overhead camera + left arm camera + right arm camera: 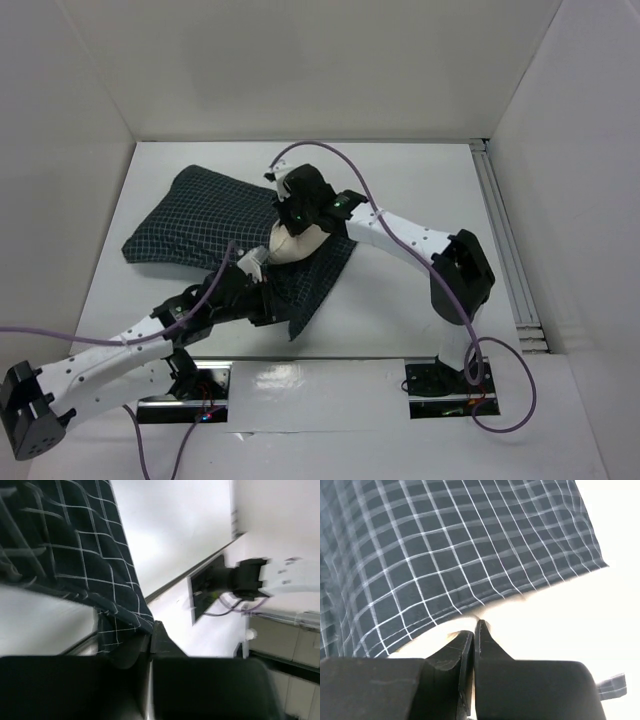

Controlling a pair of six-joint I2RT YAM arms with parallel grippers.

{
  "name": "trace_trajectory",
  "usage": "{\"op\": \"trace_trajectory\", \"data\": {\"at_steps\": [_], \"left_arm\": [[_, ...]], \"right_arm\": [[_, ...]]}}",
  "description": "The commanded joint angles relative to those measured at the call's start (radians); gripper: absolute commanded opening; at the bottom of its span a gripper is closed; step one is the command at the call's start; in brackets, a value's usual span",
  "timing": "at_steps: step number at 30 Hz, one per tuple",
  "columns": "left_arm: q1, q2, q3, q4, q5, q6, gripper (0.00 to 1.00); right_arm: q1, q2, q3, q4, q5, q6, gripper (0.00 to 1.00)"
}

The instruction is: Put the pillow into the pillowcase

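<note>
The dark checked pillowcase (195,215) lies left of centre on the white table, and the cream pillow (293,247) sticks out of its right end. My left gripper (257,268) is at the near edge of the case. In the left wrist view it (151,629) is shut on the pillowcase (75,545) hem. My right gripper (291,207) is at the far side of the exposed pillow. In the right wrist view it (476,628) is shut, its tips pinching the pillow (545,620) just below the pillowcase (445,545) edge.
White walls close in the table (420,180) at the back and both sides. A metal rail (508,240) runs along the right edge. The right arm's base plate (212,582) shows in the left wrist view. Purple cables loop over both arms.
</note>
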State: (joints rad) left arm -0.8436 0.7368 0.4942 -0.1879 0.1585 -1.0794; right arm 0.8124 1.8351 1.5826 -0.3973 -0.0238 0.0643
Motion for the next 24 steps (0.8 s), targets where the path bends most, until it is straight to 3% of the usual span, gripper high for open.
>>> {"op": "trace_trajectory", "data": {"at_steps": [1, 3, 4, 6, 7, 8, 9, 12, 13, 15, 18, 21, 22, 24], "left_arm": [[-0.028, 0.082, 0.045, -0.025, 0.089, -0.016, 0.33], [-0.028, 0.111, 0.075, -0.070, 0.064, 0.024, 0.55], [-0.028, 0.111, 0.101, -0.096, 0.064, 0.038, 0.75], [-0.028, 0.084, 0.130, -0.128, 0.030, 0.073, 0.91], [-0.028, 0.072, 0.151, -0.148, 0.017, 0.090, 0.95], [-0.028, 0.061, 0.212, -0.215, -0.003, 0.107, 0.98], [-0.028, 0.061, 0.249, -0.247, -0.046, 0.127, 0.95], [-0.019, 0.114, 0.404, -0.359, -0.141, 0.208, 0.82], [-0.009, 0.145, 0.488, -0.381, -0.164, 0.260, 0.77], [0.026, 0.278, 0.579, -0.438, -0.238, 0.309, 0.77], [0.057, 0.526, 0.794, -0.498, -0.330, 0.380, 0.94], [0.066, 0.729, 1.038, -0.577, -0.401, 0.433, 0.97], [0.066, 0.866, 1.102, -0.605, -0.446, 0.446, 0.97], [0.066, 1.002, 1.304, -0.710, -0.503, 0.446, 0.97]], "right_arm": [[-0.050, 0.052, -0.089, 0.129, 0.001, -0.077, 0.00], [-0.071, 0.052, -0.140, 0.162, -0.043, -0.049, 0.00], [-0.085, 0.052, -0.177, 0.175, -0.088, -0.049, 0.00], [-0.085, 0.052, -0.177, 0.154, -0.123, -0.025, 0.02], [-0.085, 0.052, -0.177, 0.137, -0.134, -0.024, 0.18], [-0.085, 0.052, -0.177, 0.120, -0.161, -0.015, 0.65], [-0.085, 0.018, -0.177, 0.111, -0.162, -0.015, 0.78], [-0.094, -0.116, -0.267, 0.135, -0.116, 0.054, 0.97], [-0.117, -0.155, -0.294, 0.150, -0.105, 0.096, 0.99], [-0.183, -0.256, -0.361, 0.150, -0.055, 0.153, 0.99], [-0.252, -0.354, -0.433, 0.092, 0.133, 0.287, 0.87], [-0.315, -0.422, -0.545, 0.032, 0.217, 0.400, 0.91], [-0.356, -0.477, -0.581, 0.032, 0.217, 0.443, 0.93], [-0.393, -0.534, -0.686, 0.032, 0.202, 0.480, 0.87]]}}
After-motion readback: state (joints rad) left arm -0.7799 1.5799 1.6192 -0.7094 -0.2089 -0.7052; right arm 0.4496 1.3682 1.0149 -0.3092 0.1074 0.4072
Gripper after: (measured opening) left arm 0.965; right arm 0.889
